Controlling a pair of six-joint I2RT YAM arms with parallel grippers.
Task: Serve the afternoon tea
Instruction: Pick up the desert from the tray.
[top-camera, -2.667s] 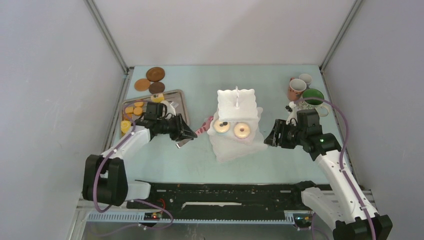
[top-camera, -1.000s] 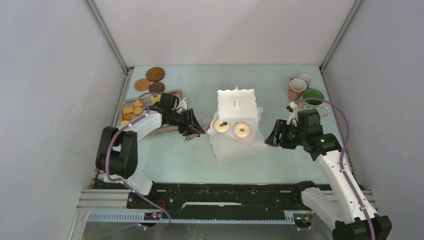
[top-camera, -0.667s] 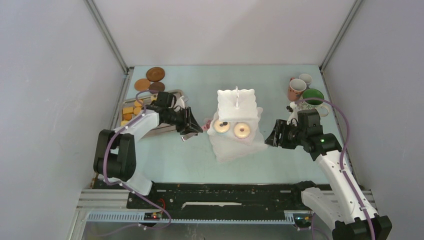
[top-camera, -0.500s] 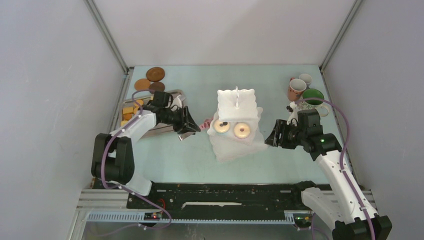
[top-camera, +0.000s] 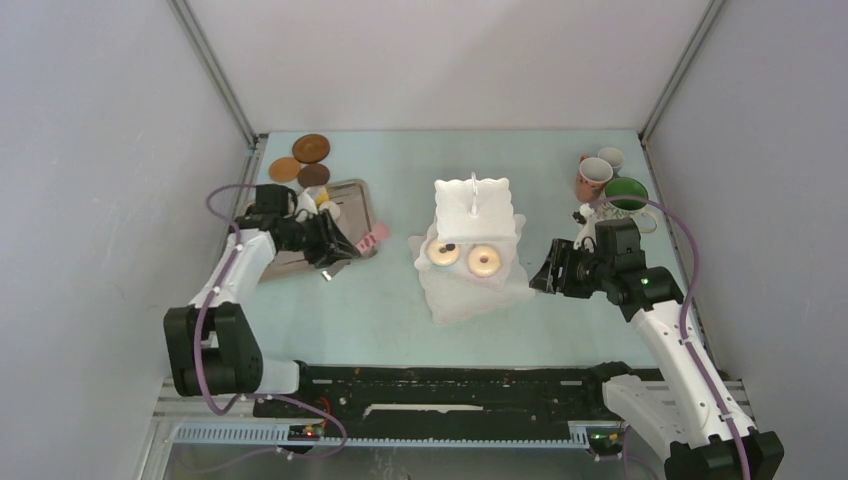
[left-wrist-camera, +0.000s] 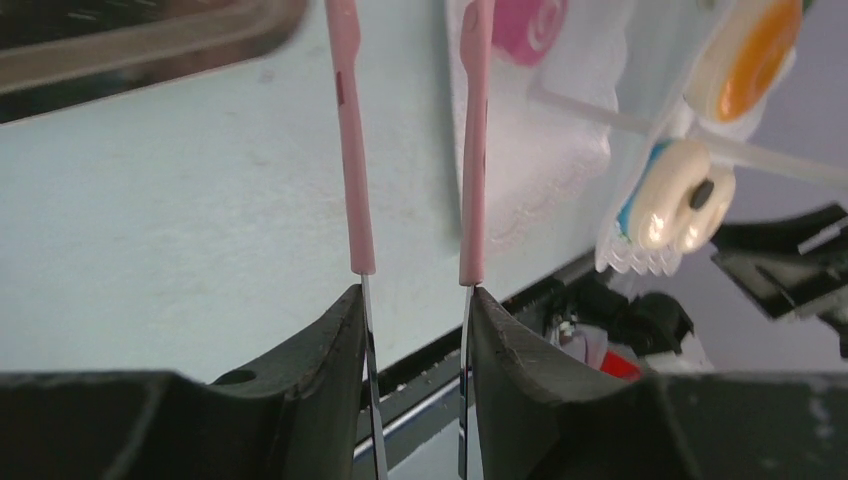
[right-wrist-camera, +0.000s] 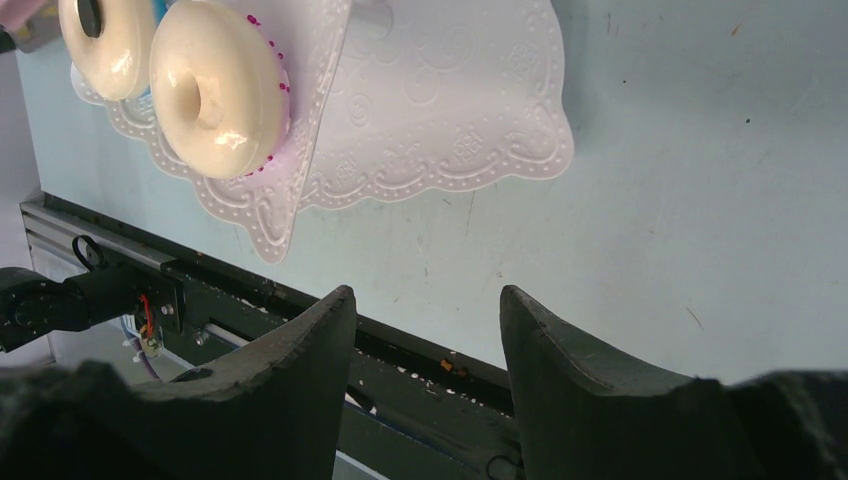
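Left gripper (left-wrist-camera: 415, 295) is clamped on the pink tongs (left-wrist-camera: 352, 170). It squeezes the 2 arms only part way, so the tips are apart with nothing between them. From above it sits over the near right part of the grey metal tray (top-camera: 352, 188), with the tong tips at the tray's right rim, pointing toward the white 3-tier stand (top-camera: 470, 215). Right gripper (right-wrist-camera: 425, 300) hangs well above the table (right-wrist-camera: 700, 200), jaws apart and empty, just beside the stand's bottom-tier corner.

Stand is mid-table with 2 donuts (top-camera: 443, 254) on the tier under the top one; the top tier looks bare. 3 mugs (top-camera: 593, 177) are clustered far right, and 3 brown coasters (top-camera: 311, 148) sit far left behind the tray. Can't make out the biscuits and cakes under the left arm.

My read: next is a tray pick with the tongs.
- Tips point away from the tray bed, so swing the wrist back first.
- Bring the tips down on either side of 1 piece.
- Squeeze just enough to lift, no crushing.
- Rise above the rim before travelling.

Clearance:
- The tray rim is a raised lip and the tongs can snag on it.
- The stand's wavy tier edges overhang and the centre post with its loop handle stands above them, so approach level from the left front.
- Left wall (top-camera: 120, 200) is near the left elbow.
- Keep the right gripper off the tier corner.
- Open table lies between tray and stand.
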